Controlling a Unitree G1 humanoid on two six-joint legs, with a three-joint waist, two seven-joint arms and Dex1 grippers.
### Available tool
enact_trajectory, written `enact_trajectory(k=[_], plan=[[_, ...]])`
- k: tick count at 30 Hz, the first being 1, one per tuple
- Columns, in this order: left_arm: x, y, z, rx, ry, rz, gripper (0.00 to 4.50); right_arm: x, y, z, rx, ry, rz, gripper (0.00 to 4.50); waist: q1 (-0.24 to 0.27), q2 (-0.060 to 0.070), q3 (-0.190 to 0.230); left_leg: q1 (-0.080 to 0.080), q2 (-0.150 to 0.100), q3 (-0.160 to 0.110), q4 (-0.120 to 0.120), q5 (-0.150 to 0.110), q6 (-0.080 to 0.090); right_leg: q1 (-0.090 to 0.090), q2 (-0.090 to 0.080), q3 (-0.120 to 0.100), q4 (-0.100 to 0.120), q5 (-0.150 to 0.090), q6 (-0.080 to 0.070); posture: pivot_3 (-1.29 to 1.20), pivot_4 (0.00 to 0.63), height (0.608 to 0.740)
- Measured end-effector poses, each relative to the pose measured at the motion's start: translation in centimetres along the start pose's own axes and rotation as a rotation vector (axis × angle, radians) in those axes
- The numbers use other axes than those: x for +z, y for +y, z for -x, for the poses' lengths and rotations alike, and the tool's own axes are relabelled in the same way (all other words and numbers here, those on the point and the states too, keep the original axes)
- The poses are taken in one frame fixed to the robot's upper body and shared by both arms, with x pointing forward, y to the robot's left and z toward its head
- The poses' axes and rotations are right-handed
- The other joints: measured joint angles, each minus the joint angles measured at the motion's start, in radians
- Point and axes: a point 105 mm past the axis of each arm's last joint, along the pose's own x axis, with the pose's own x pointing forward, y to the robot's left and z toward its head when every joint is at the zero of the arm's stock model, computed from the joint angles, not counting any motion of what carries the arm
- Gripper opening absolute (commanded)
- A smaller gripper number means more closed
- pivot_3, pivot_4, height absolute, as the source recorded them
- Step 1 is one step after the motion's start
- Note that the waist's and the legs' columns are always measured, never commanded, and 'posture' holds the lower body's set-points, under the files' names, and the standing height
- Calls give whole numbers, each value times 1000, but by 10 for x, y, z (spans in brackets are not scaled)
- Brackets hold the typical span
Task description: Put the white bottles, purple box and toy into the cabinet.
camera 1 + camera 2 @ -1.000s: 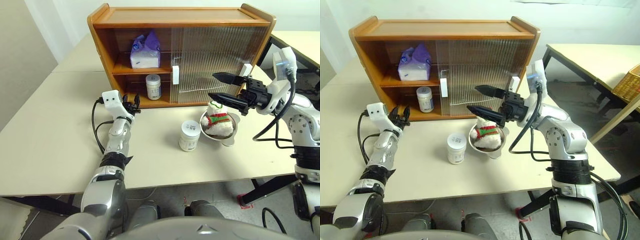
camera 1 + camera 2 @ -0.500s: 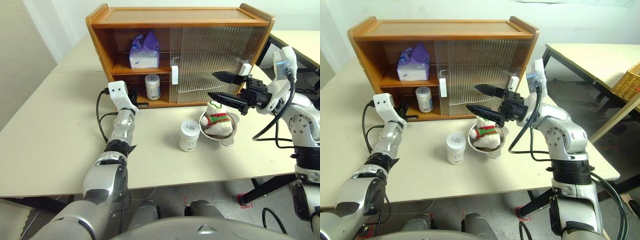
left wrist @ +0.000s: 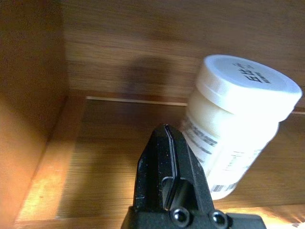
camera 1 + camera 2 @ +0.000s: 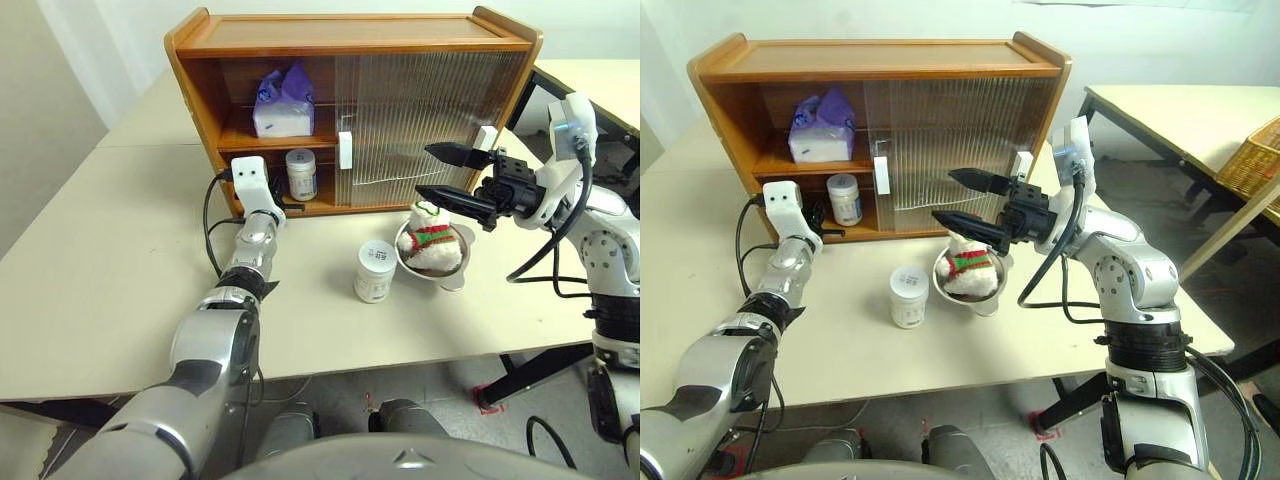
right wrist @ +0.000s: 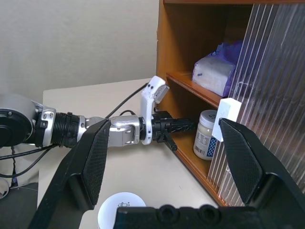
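Left claw (image 5: 183, 126) pinched closed, empty, inside the wooden cabinet's (image 4: 350, 40) lower shelf beside a squat white plastic jar (image 3: 233, 124). Right claw (image 4: 432, 172) spread wide above the white plush snowman (image 4: 432, 240). Second white jar (image 4: 374, 270) stands on the tabletop (image 4: 110, 250).

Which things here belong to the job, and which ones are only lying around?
Job: white bottle on the table; white bottle on the lower shelf; purple box; toy; cabinet.
Lying about: steel bowl under the toy; wicker basket.
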Motion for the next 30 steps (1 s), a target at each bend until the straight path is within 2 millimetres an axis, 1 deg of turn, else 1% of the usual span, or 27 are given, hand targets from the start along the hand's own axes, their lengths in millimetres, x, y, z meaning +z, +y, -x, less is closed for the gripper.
enact_trajectory(k=[11, 14, 18, 23, 26, 30], plan=[[-7, -3, 0, -15, 36, 2, 34, 3, 1, 5, -22, 1, 12, 4500, -14, 0, 0, 0, -1, 2, 0, 0, 0, 0, 0, 0, 0, -1, 1, -197, 0, 740], [-8, -7, 0, -30, 43, 5, 34, 2, 1, 6, -30, 4, 9, 4500, -16, 0, 0, 0, -2, 2, 0, 0, 0, 0, 0, 0, 0, -1, 1, -217, 0, 740], [-4, -13, -3, -50, 42, 2, 34, 5, 3, 10, -42, 10, 17, 4500, -24, 0, 0, -1, -2, 3, 0, 0, 0, 0, 0, 0, -1, -1, 2, -237, 0, 740], [-3, -19, -4, -73, 46, -6, 34, 5, 4, 16, -73, 11, 19, 4500, -50, 0, 0, -2, -3, 4, 0, -1, 1, 0, -1, 0, -1, -2, 4, -257, 0, 740], [-3, -23, -5, -87, 50, -8, 34, 7, 5, 16, -76, 9, 29, 4500, -67, 0, 0, -3, -3, 5, 0, -1, 1, -1, -1, -1, -2, -3, 5, -262, 0, 740], [-2, -23, -5, -87, 53, -12, 34, 6, 5, 17, -85, 10, 24, 4500, -88, 0, 0, -4, -3, 5, 0, -1, 1, -1, -1, -1, -2, -3, 6, -251, 0, 740]])
